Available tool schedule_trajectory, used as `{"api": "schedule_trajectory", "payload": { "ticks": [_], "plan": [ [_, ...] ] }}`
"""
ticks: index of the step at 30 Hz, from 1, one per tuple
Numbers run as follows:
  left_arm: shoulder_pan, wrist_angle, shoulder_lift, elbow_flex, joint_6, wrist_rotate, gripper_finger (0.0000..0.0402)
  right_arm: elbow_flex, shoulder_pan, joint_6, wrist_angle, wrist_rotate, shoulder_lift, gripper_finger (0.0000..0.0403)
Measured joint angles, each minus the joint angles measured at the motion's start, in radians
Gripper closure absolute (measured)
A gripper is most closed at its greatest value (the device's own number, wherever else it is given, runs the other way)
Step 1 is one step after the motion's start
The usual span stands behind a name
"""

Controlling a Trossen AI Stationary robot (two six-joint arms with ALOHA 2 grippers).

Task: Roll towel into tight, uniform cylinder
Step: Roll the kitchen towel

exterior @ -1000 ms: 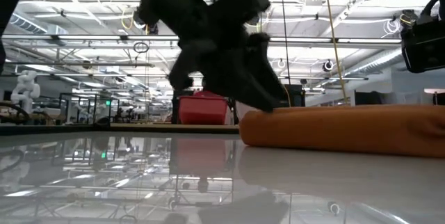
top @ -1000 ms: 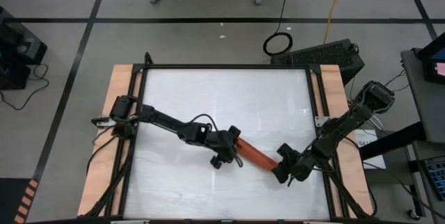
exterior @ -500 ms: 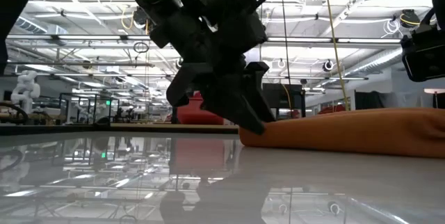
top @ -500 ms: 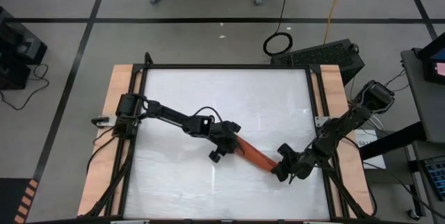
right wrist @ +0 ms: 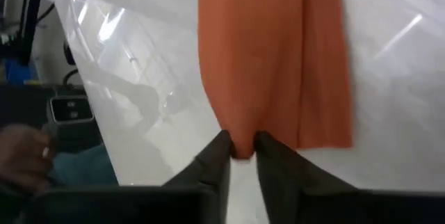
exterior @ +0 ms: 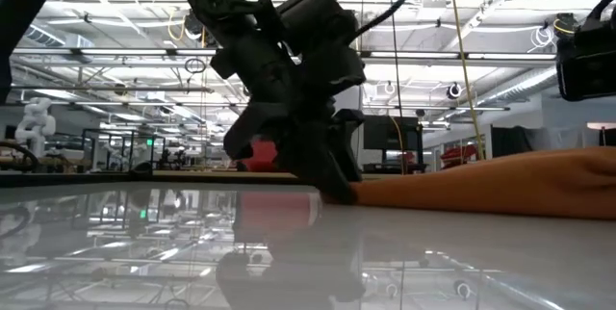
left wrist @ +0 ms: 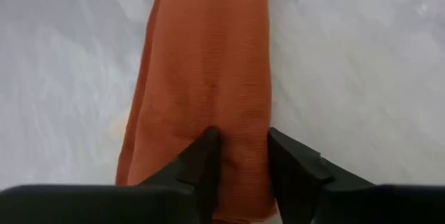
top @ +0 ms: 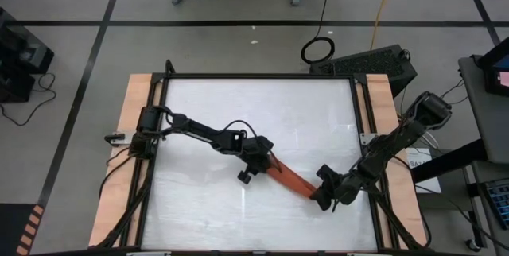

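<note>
Spreading across most of the high view, the white table (top: 238, 121) carries everything else, with wooden side rails at its 9 and 3 o'clock edges. No container shows on it; the only loose item is the towel (top: 288, 178), a rust-orange cloth rolled into a thin strip lying flat on the surface, toward 5 o'clock from the table's centre. The strip runs on a slant from its 10 o'clock end down to its 4 o'clock end.

From the 9 o'clock rail the left arm reaches in, and the left gripper (top: 262, 159) sits at the towel's 10 o'clock end. Its wrist view shows the left gripper (left wrist: 240, 156) with fingers set narrow, still closing over the end of the towel (left wrist: 205, 64).

From the 3 o'clock side the right arm comes in, and the right gripper (top: 320, 186) meets the towel's 4 o'clock end. In its own wrist view the right gripper (right wrist: 241, 151) has fingers close together, with the end of the towel (right wrist: 268, 57) caught between the tips.

In the low view the left gripper (exterior: 332, 180) touches down beside the towel (exterior: 481, 180).
</note>
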Motion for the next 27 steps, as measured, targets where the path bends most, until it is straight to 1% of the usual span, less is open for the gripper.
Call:
{"api": "schedule_trajectory", "payload": {
  "ticks": [7,9,11,14,17,23,27],
  "plan": [
    [0.000,-0.015,0.005,0.002,-0.120,0.004,0.0329,0.000,0.000,-0.153,-0.009,0.003,-0.073,0.0229],
    [0.000,-0.017,0.005,0.002,-0.142,0.004,0.0334,0.000,0.000,-0.198,-0.009,0.004,-0.101,0.0206],
    [0.000,-0.025,0.005,0.002,-0.153,0.004,0.0336,0.007,0.000,-0.239,-0.014,0.006,-0.121,0.0193],
    [0.001,-0.048,0.005,0.003,-0.156,0.003,0.0336,0.022,-0.002,-0.279,-0.062,0.033,-0.142,0.0191],
    [0.003,-0.087,0.003,0.004,-0.156,0.003,0.0336,0.050,-0.002,-0.299,-0.134,0.079,-0.146,0.0198],
    [0.015,-0.140,-0.007,0.003,-0.157,0.004,0.0336,0.133,-0.017,-0.559,-0.144,0.133,-0.130,0.0219],
    [0.026,-0.173,-0.014,0.027,-0.156,0.009,0.0336,0.157,-0.065,-0.628,-0.176,0.125,-0.081,0.0236]
  ]
}}
